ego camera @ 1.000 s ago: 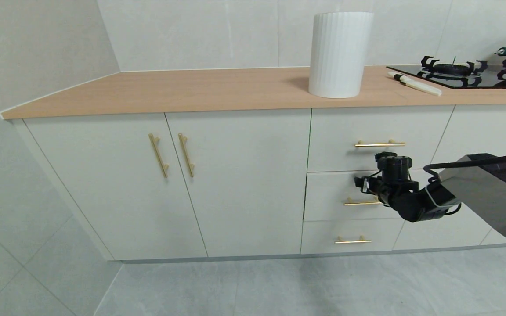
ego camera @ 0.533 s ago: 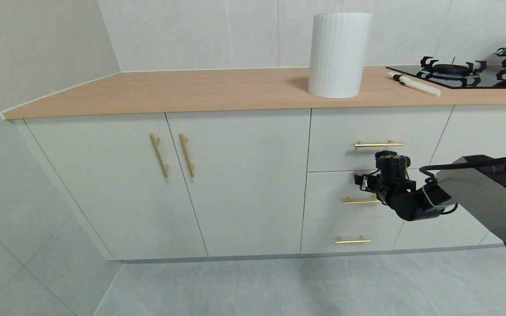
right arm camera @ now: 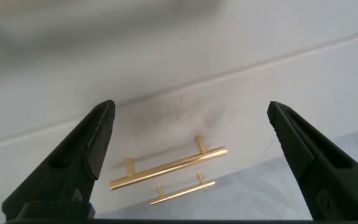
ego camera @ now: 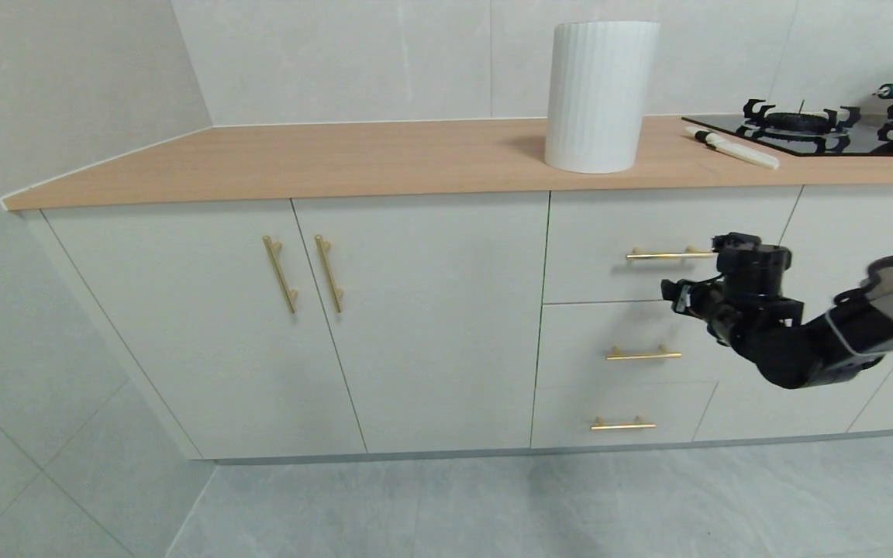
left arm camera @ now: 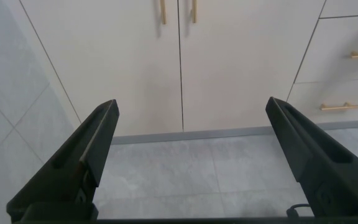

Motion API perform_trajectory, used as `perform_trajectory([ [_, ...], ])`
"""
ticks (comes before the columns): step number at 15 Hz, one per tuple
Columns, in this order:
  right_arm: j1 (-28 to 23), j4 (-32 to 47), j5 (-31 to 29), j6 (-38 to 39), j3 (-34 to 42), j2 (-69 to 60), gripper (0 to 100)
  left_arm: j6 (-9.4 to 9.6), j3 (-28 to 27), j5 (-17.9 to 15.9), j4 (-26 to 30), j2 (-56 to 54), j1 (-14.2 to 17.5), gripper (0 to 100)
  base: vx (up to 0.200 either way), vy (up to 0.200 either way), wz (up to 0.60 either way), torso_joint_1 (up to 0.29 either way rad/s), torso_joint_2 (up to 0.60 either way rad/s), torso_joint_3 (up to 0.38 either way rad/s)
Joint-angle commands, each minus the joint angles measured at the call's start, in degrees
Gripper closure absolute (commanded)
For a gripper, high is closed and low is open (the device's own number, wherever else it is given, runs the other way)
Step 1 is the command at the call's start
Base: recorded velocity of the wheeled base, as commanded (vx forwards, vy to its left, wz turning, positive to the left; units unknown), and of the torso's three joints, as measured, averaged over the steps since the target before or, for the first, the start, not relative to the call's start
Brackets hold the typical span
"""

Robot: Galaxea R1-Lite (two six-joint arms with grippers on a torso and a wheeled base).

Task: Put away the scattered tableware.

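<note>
What looks like a pale knife (ego camera: 732, 148) lies on the wooden countertop (ego camera: 338, 159), between the white ribbed canister (ego camera: 600, 97) and the hob (ego camera: 811, 133). Below it, the right gripper (right arm camera: 190, 115), spread wide and empty, hangs before the drawers beside the top handle (ego camera: 667, 253). The left gripper (left arm camera: 191, 109), likewise spread, faces the cupboard doors (left arm camera: 135, 56).

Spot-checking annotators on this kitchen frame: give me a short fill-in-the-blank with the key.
1. The right pincer hangs before the drawer stack with its jaws ___.
2. The drawer stack carries ___ gold handles.
3. The knife lies on the countertop between the white ribbed container and the ___.
Missing: open; three; stove.
</note>
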Motion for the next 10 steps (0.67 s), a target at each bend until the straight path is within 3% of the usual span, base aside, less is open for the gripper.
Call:
perform_trajectory([
  [1, -0.2, -9.3, -2.0, -3.4, 21.2, -24.0, 0, 0.00, 0.0, 0.0, 0.0, 0.0, 0.0, 0, 0.000, 0.000, 0.00, 0.000, 0.00, 0.000],
  [5, -0.2, -10.5, -5.4, -10.0, 41.0, -51.3, 0, 0.00, 0.0, 0.0, 0.0, 0.0, 0.0, 0, 0.000, 0.000, 0.00, 0.000, 0.00, 0.000],
  [7, -1.4, -9.5, -5.6, -14.6, 46.5, -61.4, 0, 0.00, 0.0, 0.0, 0.0, 0.0, 0.0, 0, 0.000, 0.000, 0.00, 0.000, 0.00, 0.000],
  [10, -3.3, 8.0, -5.4, -20.7, 48.6, -87.2, 0, 0.00, 0.0, 0.0, 0.0, 0.0, 0.0, 0, 0.000, 0.000, 0.00, 0.000, 0.00, 0.000],
])
